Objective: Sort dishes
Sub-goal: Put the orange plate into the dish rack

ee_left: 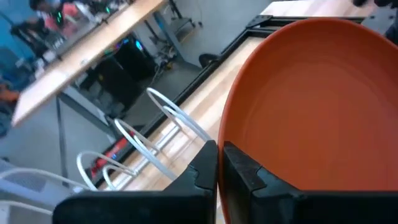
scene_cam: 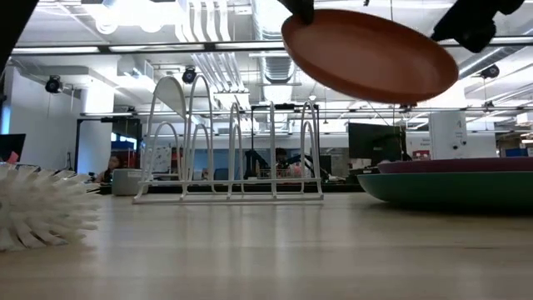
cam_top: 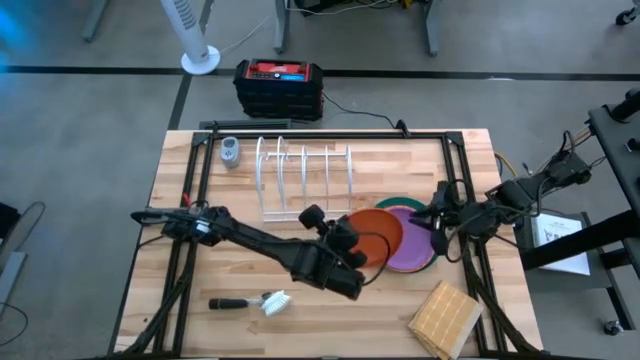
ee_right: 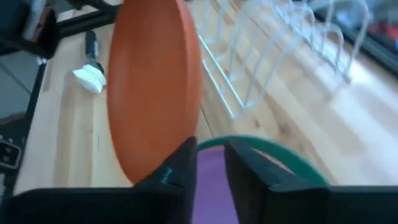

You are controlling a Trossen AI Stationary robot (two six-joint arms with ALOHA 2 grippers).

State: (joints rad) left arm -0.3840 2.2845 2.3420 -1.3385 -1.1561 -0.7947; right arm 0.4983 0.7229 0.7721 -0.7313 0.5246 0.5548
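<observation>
the orange plate (cam_top: 378,232) hangs clear of the table, tilted, its rim pinched at one edge by the left gripper (cam_top: 349,243), whose fingers are pressed together on that rim; in the left wrist view the plate (ee_left: 314,102) fills the space just past the two dark fingers (ee_left: 202,168). in the low view it floats above the wood at a slant (scene_cam: 369,55), well above everything else. just beside and partly under it lies the purple plate (cam_top: 415,248), resting inside the larger teal-green plate (cam_top: 395,203), whose rim peeks out on the rack side; both sit flat on the table, seen stacked in the low view (scene_cam: 454,185). the right gripper (cam_top: 437,221) hovers over the far edge of this stack, near the orange plate's other side; its fingers (ee_right: 180,165) stand slightly apart with a narrow gap and hold nothing that can be made out, the purple surface (ee_right: 211,186) showing between them. the white wire dish rack (cam_top: 300,180) stands empty-slotted behind the plates, well apart from the lifted one. a dish brush (cam_top: 255,301) lies near the front edge, a folded tan checked cloth at the front right corner, and a small grey cup (cam_top: 231,152) beside the rack.
</observation>
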